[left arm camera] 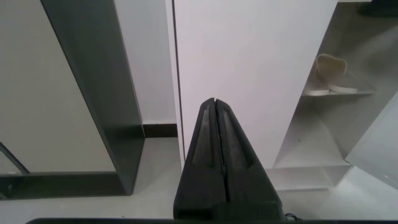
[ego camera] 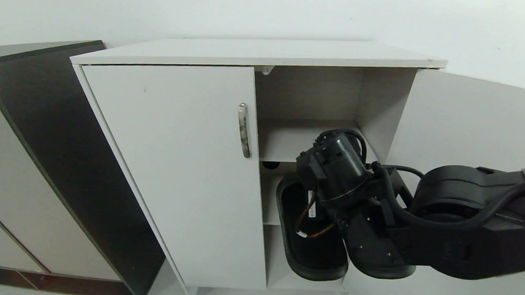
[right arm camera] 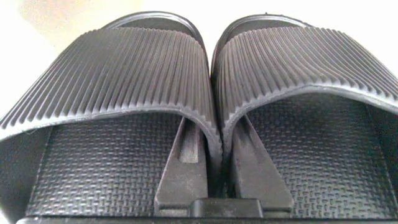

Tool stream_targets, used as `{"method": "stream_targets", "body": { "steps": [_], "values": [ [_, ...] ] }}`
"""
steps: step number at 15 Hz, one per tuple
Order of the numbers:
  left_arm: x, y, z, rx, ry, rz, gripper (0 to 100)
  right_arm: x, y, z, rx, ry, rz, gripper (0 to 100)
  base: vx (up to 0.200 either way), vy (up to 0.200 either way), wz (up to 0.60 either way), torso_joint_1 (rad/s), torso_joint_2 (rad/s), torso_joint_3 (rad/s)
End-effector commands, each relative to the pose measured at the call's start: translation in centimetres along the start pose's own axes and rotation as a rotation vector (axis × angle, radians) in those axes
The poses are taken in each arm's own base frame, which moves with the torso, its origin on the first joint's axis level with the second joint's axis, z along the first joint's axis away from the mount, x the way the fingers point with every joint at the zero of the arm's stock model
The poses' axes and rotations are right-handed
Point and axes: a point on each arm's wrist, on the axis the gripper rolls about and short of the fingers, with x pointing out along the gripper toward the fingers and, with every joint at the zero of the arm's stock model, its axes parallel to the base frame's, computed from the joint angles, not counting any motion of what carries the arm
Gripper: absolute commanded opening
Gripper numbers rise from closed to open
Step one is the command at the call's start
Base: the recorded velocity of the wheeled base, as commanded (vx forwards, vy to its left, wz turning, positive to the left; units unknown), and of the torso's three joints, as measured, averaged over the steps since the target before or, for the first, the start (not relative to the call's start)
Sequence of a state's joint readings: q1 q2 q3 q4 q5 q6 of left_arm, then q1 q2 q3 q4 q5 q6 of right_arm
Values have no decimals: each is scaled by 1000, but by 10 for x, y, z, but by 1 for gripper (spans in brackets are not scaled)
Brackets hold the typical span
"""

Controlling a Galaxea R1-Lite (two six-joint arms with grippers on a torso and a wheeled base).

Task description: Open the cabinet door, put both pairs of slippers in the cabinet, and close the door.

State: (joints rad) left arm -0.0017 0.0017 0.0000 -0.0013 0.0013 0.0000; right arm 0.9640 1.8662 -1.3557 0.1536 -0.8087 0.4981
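A white wall backed the cabinet, its right door open at 3 o'clock. The black slippers hung at the opening's 6 o'clock, inner straps pinched by the right gripper; pale slippers lay on a shelf inside. The left gripper was pressed together.

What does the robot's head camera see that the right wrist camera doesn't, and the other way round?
Head camera, not the wrist one: the white cabinet, its left door shut with a metal handle, its right door swung open, and shelves inside.
Right wrist camera, not the head one: the ribbed straps up close, with the right gripper and its fingers pinching the two inner strap edges together.
Both: the pair of black slippers that the right gripper holds.
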Motion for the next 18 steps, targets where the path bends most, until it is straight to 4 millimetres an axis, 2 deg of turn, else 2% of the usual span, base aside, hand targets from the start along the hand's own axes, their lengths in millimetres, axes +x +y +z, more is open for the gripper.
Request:
{"method": "stream_targets", "body": {
  "steps": [1,5,6,10,12,14,18],
  "values": [
    [0,0,0,0,0,-1,0,0,6,6,14,-19,7,0,0,0,0,0,0,0],
    [0,0,0,0,0,-1,0,-13,5,30,50,-109,-32,0,0,0,0,0,0,0],
    [0,0,0,0,1,-1,0,-15,7,30,50,-111,-26,0,0,0,0,0,0,0],
    [0,0,0,0,1,-3,0,2,4,8,34,-110,-43,0,0,0,0,0,0,0],
    [0,0,0,0,0,-1,0,18,-4,4,42,-186,-44,0,0,0,0,0,0,0],
    [0,0,0,0,1,-1,0,26,-10,-6,2,-222,4,0,0,0,0,0,0,0],
    [0,0,0,2,0,-3,0,28,-11,-2,16,-245,32,0,0,0,0,0,0,0]
  ]
}}
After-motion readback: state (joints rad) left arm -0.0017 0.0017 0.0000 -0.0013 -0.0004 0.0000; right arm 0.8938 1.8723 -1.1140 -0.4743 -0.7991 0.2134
